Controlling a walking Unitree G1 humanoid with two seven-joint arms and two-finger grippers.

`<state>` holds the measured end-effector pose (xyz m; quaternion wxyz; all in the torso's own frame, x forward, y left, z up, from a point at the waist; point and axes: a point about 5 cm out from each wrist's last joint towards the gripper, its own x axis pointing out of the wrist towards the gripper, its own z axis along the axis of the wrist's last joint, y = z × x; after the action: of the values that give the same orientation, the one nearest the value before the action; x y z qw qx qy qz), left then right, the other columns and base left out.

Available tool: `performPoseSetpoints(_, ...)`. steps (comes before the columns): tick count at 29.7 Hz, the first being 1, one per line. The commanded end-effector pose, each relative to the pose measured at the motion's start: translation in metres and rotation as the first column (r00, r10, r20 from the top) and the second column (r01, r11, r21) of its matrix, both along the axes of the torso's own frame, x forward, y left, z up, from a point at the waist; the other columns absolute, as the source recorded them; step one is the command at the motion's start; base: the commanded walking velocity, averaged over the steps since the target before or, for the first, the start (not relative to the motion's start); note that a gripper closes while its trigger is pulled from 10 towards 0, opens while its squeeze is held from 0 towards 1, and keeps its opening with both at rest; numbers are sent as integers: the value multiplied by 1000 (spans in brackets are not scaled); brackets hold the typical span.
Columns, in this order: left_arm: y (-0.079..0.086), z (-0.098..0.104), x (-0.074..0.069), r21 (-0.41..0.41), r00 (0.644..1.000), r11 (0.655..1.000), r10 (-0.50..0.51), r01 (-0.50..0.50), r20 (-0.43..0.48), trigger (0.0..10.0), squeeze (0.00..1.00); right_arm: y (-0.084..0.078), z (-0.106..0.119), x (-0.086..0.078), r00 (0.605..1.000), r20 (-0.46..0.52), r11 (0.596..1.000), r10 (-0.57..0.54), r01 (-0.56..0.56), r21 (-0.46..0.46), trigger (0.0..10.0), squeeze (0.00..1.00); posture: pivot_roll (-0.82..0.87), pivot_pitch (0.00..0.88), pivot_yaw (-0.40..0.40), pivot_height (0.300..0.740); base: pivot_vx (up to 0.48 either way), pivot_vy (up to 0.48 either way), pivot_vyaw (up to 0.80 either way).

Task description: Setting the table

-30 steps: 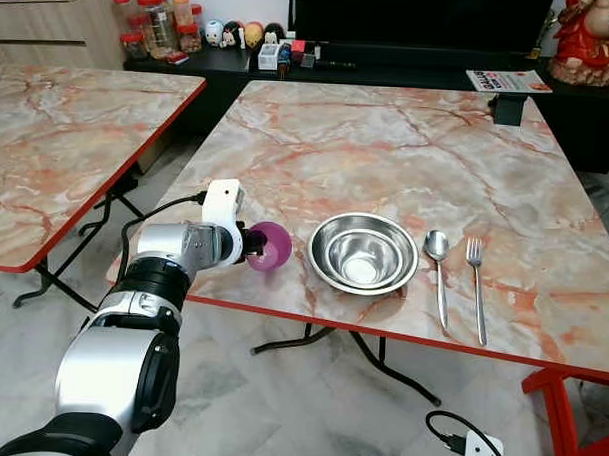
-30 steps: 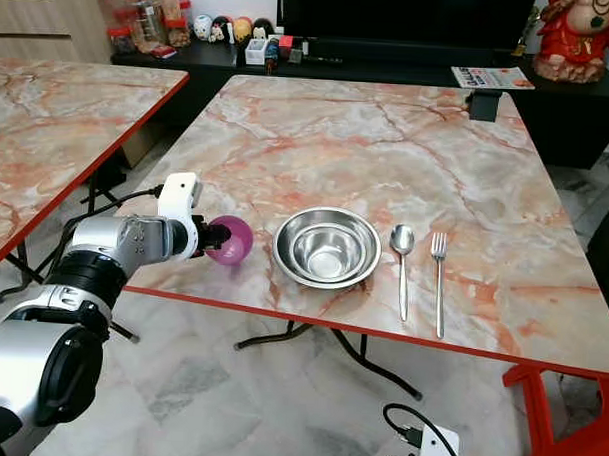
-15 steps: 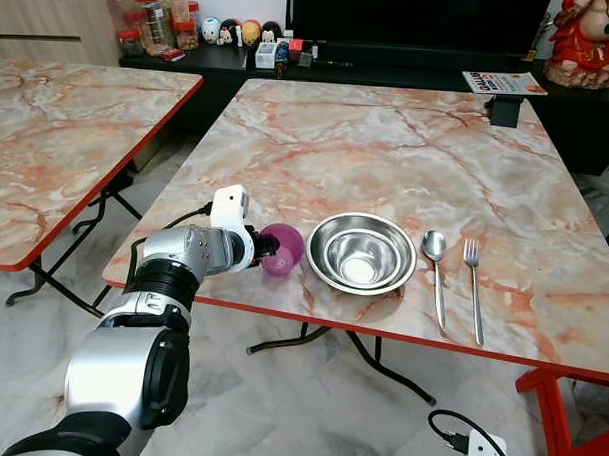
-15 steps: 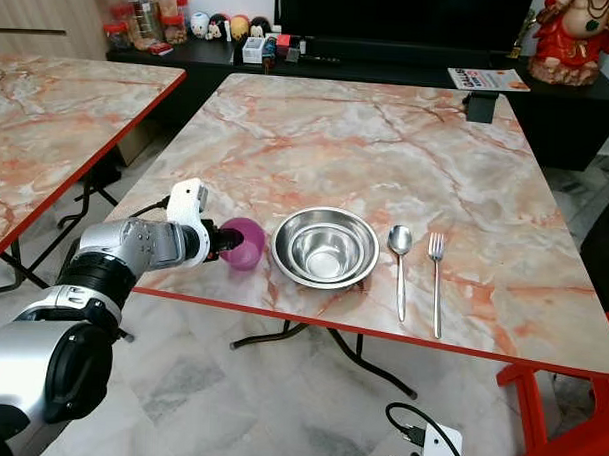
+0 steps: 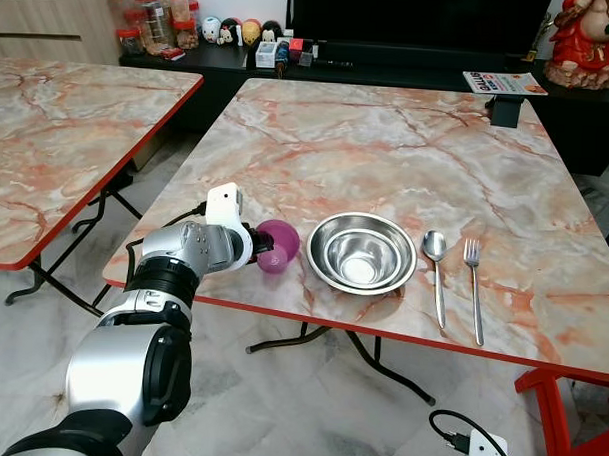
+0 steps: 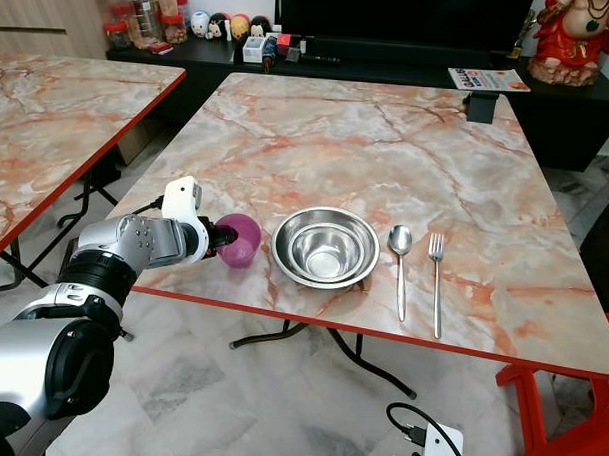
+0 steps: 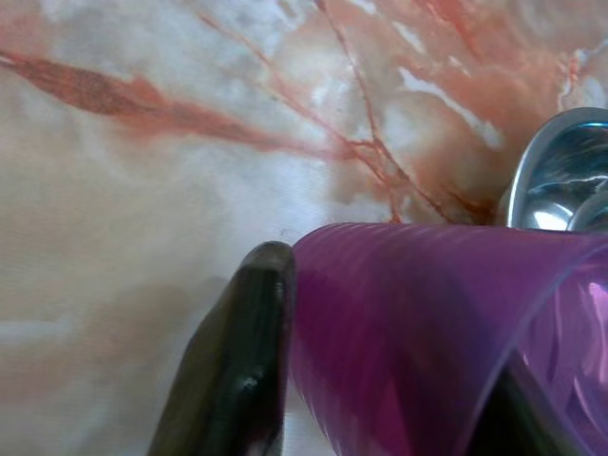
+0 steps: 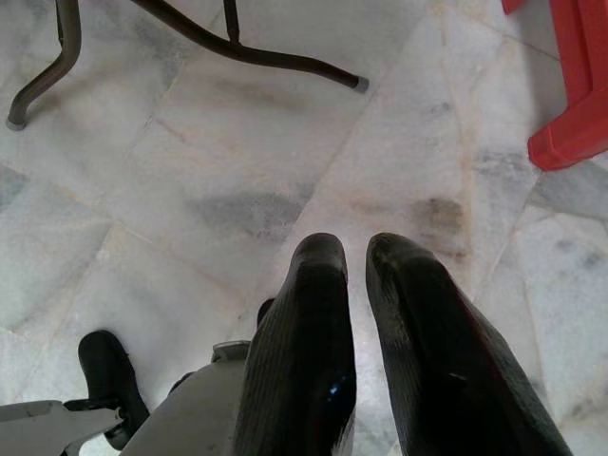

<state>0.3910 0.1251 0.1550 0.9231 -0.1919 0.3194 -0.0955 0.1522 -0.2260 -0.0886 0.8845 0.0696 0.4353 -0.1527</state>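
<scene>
Purple cup (image 5: pixel 277 246) is held in my left gripper (image 5: pixel 258 250), the two black fingers closed across its wall, one finger (image 7: pixel 237 366) pressed flat on the ribbed plastic in the left wrist view. The cup sits low over the near left part of the bench (image 5: pixel 388 141), tilted toward its side with the open mouth facing outward from my wrist; I cannot tell whether its lower edge touches the marble. It lies just beside the steel bowl (image 5: pixel 363 253), apart from the rim, which I judge deliberate: a drinking cup belongs at the bowl's side, clear enough to let go without knocking it. The spoon (image 5: pixel 436 261) and fork (image 5: pixel 475 284) already lie parallel on the bowl's other side, handles toward the near edge, so the setting reads as nearly complete, the cup being the last item. The side grip suits placement but the tilt must be corrected before release, or the cup may roll. My right gripper (image 8: pixel 366 313) hangs idle over the floor, fingers almost together, holding nothing.
</scene>
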Motion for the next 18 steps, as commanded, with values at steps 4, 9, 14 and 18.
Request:
performPoseSetpoints(4,-4,7,2,-22,1000,1000,3,-3,3,10000,192,-4,2,3,1000,6,1000,4,-4,-6,10000,0,-52,0,-8,740,0,0,0)
performPoseSetpoints(9,-5,7,2,-21,1000,1000,4,-4,0,10000,1000,-5,3,4,1000,6,1000,6,-6,-9,10000,0,-51,0,-12,740,0,0,0)
performPoseSetpoints(14,-6,6,2,-24,1000,1000,17,-17,-10,10000,1000,-5,3,4,1000,7,1000,8,-8,-10,10000,0,-54,0,-15,740,0,0,0)
performPoseSetpoints(18,-6,6,2,-34,1000,999,19,-19,-12,10000,1000,-6,3,4,1000,6,1000,9,-8,-11,10000,0,-53,0,-16,740,0,0,0)
